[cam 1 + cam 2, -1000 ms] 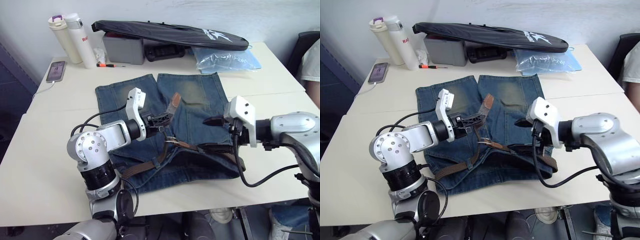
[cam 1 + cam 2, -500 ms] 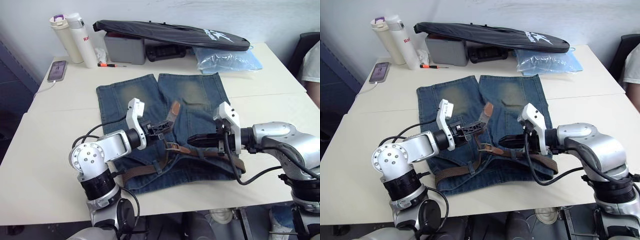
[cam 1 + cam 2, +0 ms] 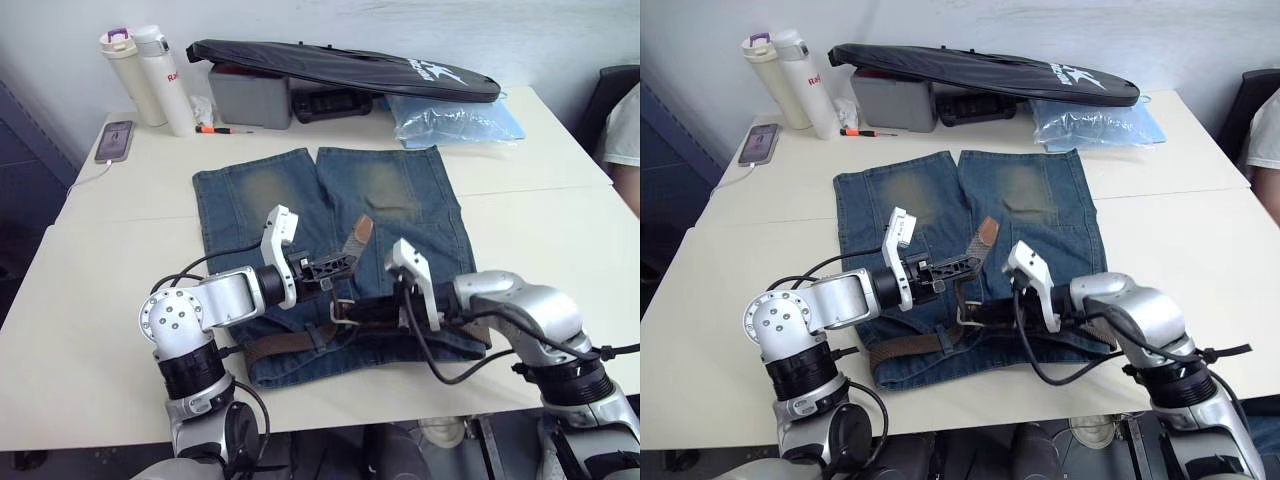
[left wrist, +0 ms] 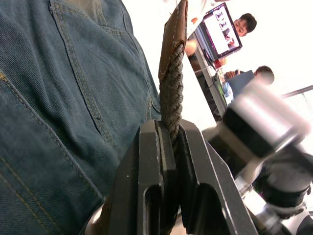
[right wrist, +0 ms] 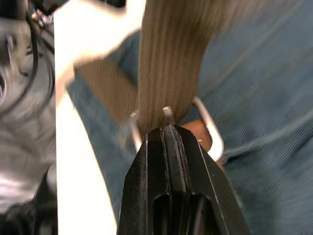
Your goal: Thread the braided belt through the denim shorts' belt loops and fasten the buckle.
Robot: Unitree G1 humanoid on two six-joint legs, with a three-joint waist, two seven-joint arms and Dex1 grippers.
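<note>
Left gripper (image 3: 337, 267) clamps braided belt (image 3: 352, 238), leather tip raised over denim shorts (image 3: 400, 200) mid-table. Right gripper (image 3: 352, 311) fingers pressed together at buckle (image 5: 208, 128), belt blurred there. Phone (image 3: 112, 140), bottles (image 3: 150, 75), black bag (image 3: 340, 65) along far edge.

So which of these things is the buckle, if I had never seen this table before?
Start at the blue denim shorts spread on the pale table, and go to their waistband edge nearest the robot, where the brown braided belt lies. The buckle is the small silver metal frame on that strap, right at the right gripper. It is the only shiny metal thing on the cloth.
</note>
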